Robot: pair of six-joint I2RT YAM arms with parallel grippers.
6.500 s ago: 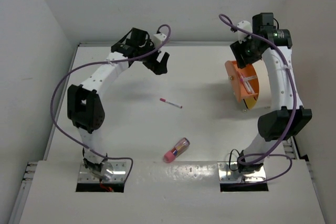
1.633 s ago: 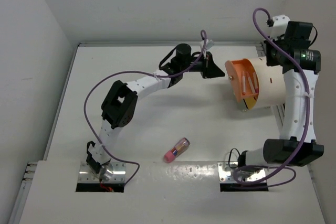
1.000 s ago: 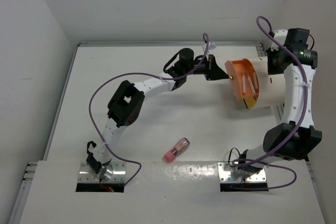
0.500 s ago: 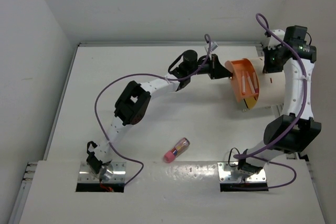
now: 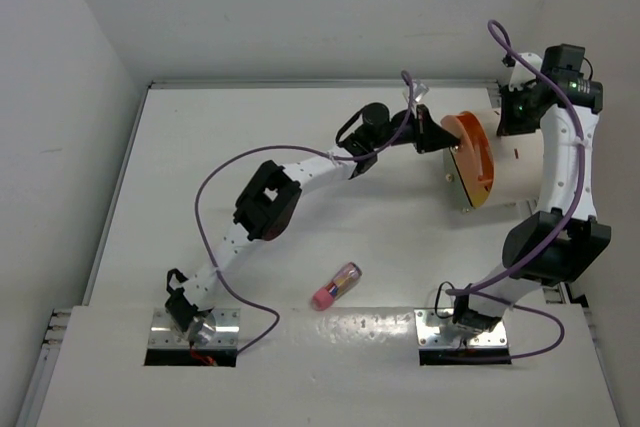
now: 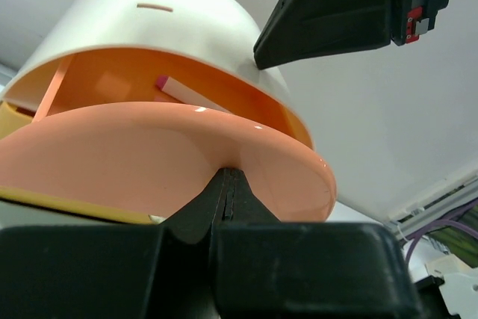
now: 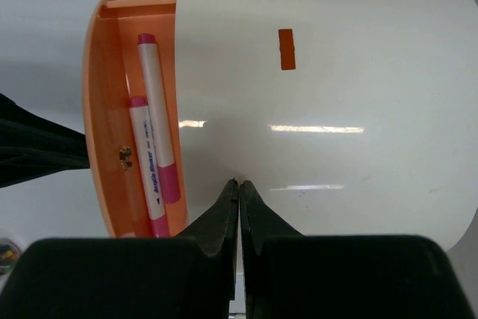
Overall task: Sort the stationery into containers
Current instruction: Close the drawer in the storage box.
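White desk (image 5: 200, 147) is walled on three sides, with the drum (image 5: 515, 162) set close to the right wall. The left arm is stretched toward the drum, the left end effector (image 6: 228, 181) closed against its orange face (image 5: 472, 157). The right arm is arched over the drum, the right end effector (image 7: 239, 184) closed against its cream shell. Two pens (image 7: 153, 155) are seen inside; a pink-ended tube (image 5: 337, 285) is seen well apart, on open desk.

One cream drum (image 5: 512, 159) is lying on the desk (image 5: 180, 147), two white pens (image 7: 156, 110) are sitting in its orange drawer (image 7: 112, 72), one pink-ended tube (image 5: 337, 285) is lying well apart from the drum
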